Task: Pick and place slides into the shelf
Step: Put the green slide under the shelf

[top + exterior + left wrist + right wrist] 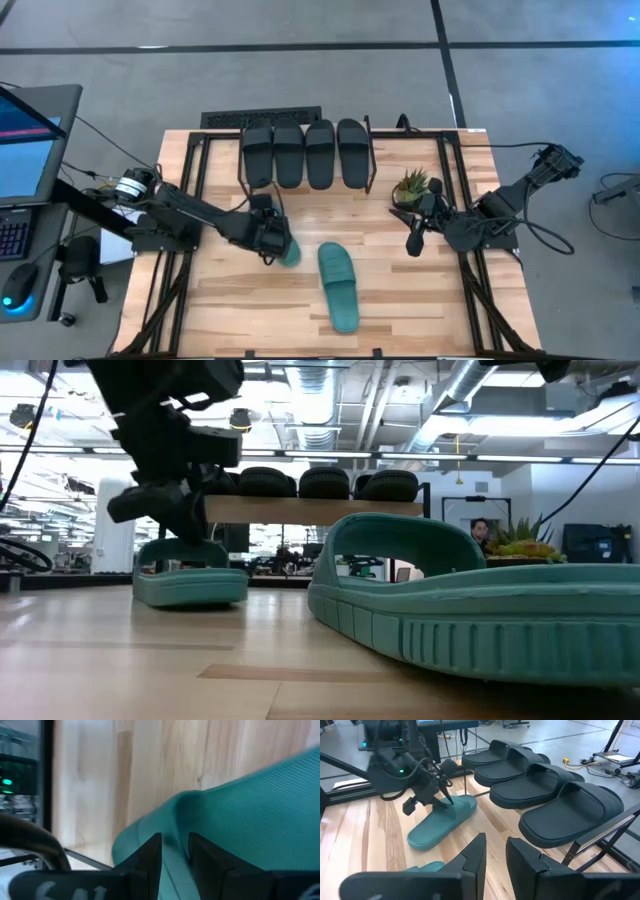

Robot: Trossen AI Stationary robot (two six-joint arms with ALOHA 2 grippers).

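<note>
Four black slides lie side by side on the shelf at the table's far middle. In front of it, my left gripper is part open at a teal slide. A second teal slide lies sole down on the table, to the right and nearer the front edge. My right gripper hangs over the table's right part, slightly open, with nothing between its fingers. My left gripper holds its two fingers apart around the edge of the teal slide's strap. The fingers slant down onto it from the table's left side. The slide sits level, sole down, at the tabletop; whether it is lifted clear I cannot tell.
A small potted plant stands right of the shelf, close to my right gripper. Black frame rails run along the table's left and right sides. A monitor stands off the table's left edge. Bare wood lies along the table's near edge.
</note>
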